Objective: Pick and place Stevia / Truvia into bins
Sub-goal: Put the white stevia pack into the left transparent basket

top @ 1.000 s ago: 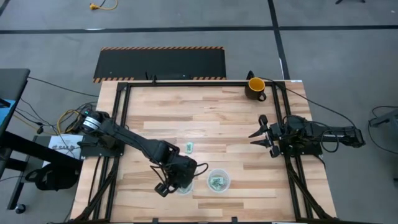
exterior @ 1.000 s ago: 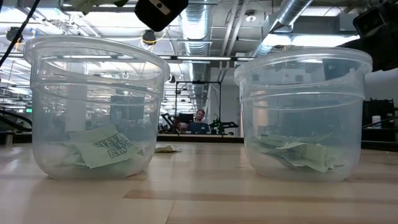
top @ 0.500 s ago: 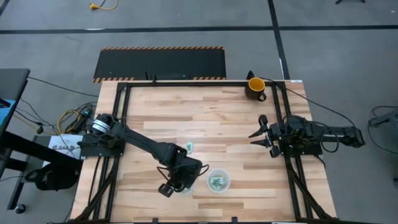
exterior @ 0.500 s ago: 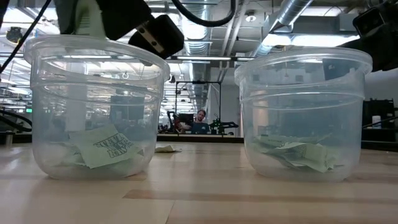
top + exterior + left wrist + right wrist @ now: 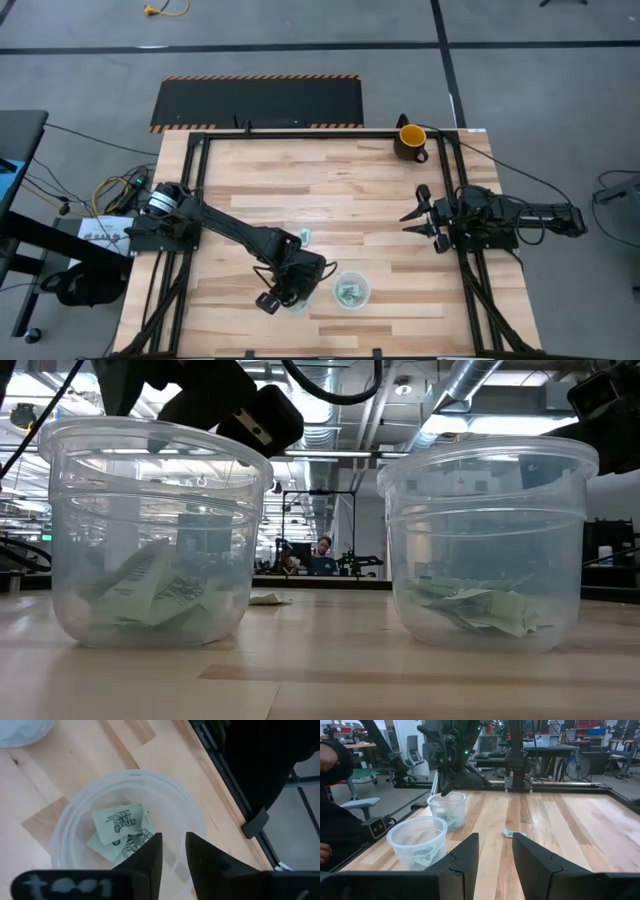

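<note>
Two clear cups stand near the table's front edge. The left cup point(image 5: 296, 300) point(image 5: 155, 530) point(image 5: 130, 830) holds several light green packets point(image 5: 117, 827), one leaning on its edge point(image 5: 140, 580). The right cup point(image 5: 351, 291) point(image 5: 487, 540) also holds packets point(image 5: 480, 605). My left gripper point(image 5: 295, 290) point(image 5: 174, 855) hangs open just above the left cup's mouth, nothing between its fingers. One loose packet point(image 5: 305, 236) point(image 5: 509, 833) lies flat on the table behind the cups. My right gripper point(image 5: 418, 215) point(image 5: 495, 855) waits open at the table's right side.
A yellow-and-black mug point(image 5: 410, 140) stands at the far right corner. Black frame rails point(image 5: 200, 200) run along the table's sides. Bare wood point(image 5: 330, 190) lies between the cups and the far edge. A person sits in the room beyond the table point(image 5: 322, 550).
My left gripper has come down over the left cup with a packet and let it go. The packet has dropped into the cup and now leans among the others there.
</note>
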You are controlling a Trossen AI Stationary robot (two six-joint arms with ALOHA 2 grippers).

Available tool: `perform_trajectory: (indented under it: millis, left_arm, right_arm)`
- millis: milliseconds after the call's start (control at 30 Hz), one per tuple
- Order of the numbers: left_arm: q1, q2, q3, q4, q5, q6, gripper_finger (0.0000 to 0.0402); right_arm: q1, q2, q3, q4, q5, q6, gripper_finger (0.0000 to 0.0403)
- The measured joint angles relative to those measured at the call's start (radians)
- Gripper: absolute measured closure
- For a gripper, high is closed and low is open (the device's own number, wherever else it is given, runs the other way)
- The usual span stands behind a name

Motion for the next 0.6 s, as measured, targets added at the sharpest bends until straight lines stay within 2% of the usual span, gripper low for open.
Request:
perform_trajectory:
  millis: [133,267,500,600]
  left_arm:
    - [0.000,-0.020,0.000,-0.003,-0.012,0.036,0.0327]
    - [0.009,-0.084,0.000,-0.022,-0.095,0.075,0.0326]
    - [0.069,-0.270,0.000,-0.045,-0.389,0.131,0.0326]
    - [0.111,-0.344,0.001,-0.044,-0.472,0.158,0.0326]
  right_arm:
    - [0.000,0.000,0.000,0.000,0.000,0.000,0.0290]
    - [0.000,0.000,0.000,0.000,0.000,0.000,0.0290]
    - [0.000,0.000,0.000,0.000,0.000,0.000,0.0290]
    - [0.000,0.000,0.000,0.000,0.000,0.000,0.0290]
